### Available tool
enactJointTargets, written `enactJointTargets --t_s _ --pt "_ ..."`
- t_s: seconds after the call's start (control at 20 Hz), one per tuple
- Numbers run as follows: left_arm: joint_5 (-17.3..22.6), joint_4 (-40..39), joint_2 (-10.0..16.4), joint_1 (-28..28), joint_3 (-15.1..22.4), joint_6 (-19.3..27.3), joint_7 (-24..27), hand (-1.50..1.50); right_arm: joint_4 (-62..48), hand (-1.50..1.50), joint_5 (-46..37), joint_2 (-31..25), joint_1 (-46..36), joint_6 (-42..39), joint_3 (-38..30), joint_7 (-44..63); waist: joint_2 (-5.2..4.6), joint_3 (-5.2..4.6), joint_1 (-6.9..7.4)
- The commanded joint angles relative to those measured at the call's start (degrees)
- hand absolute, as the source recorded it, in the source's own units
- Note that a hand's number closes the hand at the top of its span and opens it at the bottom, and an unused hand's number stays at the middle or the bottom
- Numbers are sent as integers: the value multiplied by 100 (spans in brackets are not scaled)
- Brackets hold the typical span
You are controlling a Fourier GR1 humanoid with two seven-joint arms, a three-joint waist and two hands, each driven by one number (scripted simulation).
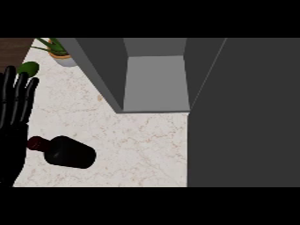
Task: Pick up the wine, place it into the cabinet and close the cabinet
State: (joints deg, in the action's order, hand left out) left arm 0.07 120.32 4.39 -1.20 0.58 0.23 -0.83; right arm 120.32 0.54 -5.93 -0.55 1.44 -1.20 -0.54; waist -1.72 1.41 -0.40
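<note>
In the head view, the wine sits on the counter in the lower left, well in front of the cabinet and outside it. It is a squat bottle, almost black, with a broad rounded body and a faint sheen along its shoulder. A short neck ends in a dark red cap. The neck points to the left, toward the left hand. From this steep angle I cannot tell whether the bottle stands upright or lies on its side.

The left hand shows at the left edge. It is black, with its fingers straight and spread upward, and it holds nothing. The red cap lies right beside the hand's edge; whether they touch I cannot tell. No fingers curl round the bottle.

The cabinet stands open at the top centre, showing a pale grey inside between darker grey walls. Its door is a large dark grey panel that fills the right side.

The counter is light marble with fine veins. Near its far left corner is a small potted plant. A round green fruit lies just behind the left hand's fingertips.
</note>
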Motion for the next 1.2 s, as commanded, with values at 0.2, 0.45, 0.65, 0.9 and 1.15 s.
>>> enactJointTargets --t_s 0.2,0.45,0.65,0.9,1.15 --pt "1576 117 725 203 312 -1973 597 -150 197 -150 -47 60 612 -179 264 -125 188 -155 -39" --pt "3243 440 679 1246 1042 -2581 -367 -150 708 -150 601 -54 963 -893 990 395 230 -150 55" --pt "4283 1484 1265 1867 664 -2666 -898 -150 1413 -150 930 -234 938 -869 858 1155 203 -145 91" --pt "4264 2208 1060 1860 981 -1998 -1420 -150 1798 -150 1004 -191 857 -704 816 1654 184 -140 63" --pt "4758 2393 1327 1791 666 -1895 -1637 -150 2377 -150 1056 -266 709 -476 911 2399 192 -143 64"
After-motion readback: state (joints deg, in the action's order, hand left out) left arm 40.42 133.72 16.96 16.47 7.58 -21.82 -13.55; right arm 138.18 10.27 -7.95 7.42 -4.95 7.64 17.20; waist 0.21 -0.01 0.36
